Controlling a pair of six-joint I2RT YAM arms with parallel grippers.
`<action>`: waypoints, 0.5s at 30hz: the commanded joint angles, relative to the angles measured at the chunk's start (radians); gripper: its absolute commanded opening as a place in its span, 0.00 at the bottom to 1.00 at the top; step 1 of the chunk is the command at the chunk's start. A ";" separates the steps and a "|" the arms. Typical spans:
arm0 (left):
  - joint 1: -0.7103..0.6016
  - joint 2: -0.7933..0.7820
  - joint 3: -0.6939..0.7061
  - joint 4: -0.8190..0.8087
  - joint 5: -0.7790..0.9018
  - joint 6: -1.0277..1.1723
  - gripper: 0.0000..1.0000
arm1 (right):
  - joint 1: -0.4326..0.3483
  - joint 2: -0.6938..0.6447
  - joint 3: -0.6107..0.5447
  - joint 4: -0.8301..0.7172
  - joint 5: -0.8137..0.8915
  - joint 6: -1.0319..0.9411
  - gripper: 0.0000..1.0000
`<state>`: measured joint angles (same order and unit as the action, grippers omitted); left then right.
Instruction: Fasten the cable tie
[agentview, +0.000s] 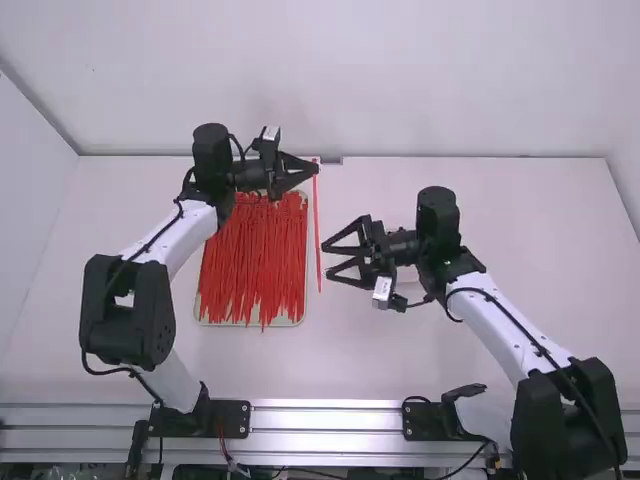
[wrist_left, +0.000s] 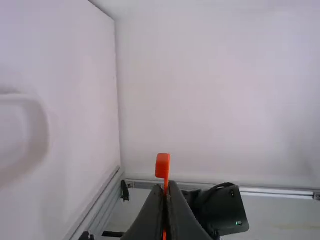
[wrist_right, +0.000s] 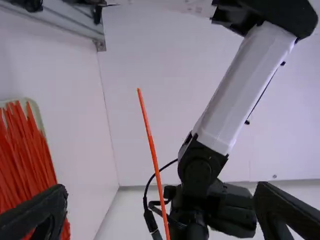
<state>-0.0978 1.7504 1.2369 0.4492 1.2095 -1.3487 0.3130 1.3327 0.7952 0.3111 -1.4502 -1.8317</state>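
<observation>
we see the left gripper (agentview: 313, 170) clamped on a single red cable tie (agentview: 317, 232) just below its head, over the far part of the white table (agentview: 520, 210). the tie runs straight from that grip, and its tail ends just beside the right gripper (agentview: 328, 263), whose fingers stand wide apart. we cannot tell whether the tail touches them. beside the held tie, a pile of red cable ties (agentview: 252, 260) lies on a pale board (agentview: 285, 323).
</observation>
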 joint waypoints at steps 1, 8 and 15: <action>-0.009 -0.008 0.026 0.003 0.005 -0.005 0.02 | -0.013 0.003 -0.011 -0.002 -0.077 0.003 0.95; -0.021 -0.008 0.026 0.000 0.002 -0.005 0.02 | -0.011 0.003 -0.011 -0.005 -0.098 0.002 0.64; -0.043 -0.007 0.024 -0.001 -0.026 -0.007 0.02 | -0.011 0.003 -0.011 -0.005 -0.093 0.002 0.59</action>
<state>-0.1223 1.7504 1.2369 0.4446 1.1980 -1.3552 0.3000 1.3327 0.7944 0.3042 -1.5272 -1.8324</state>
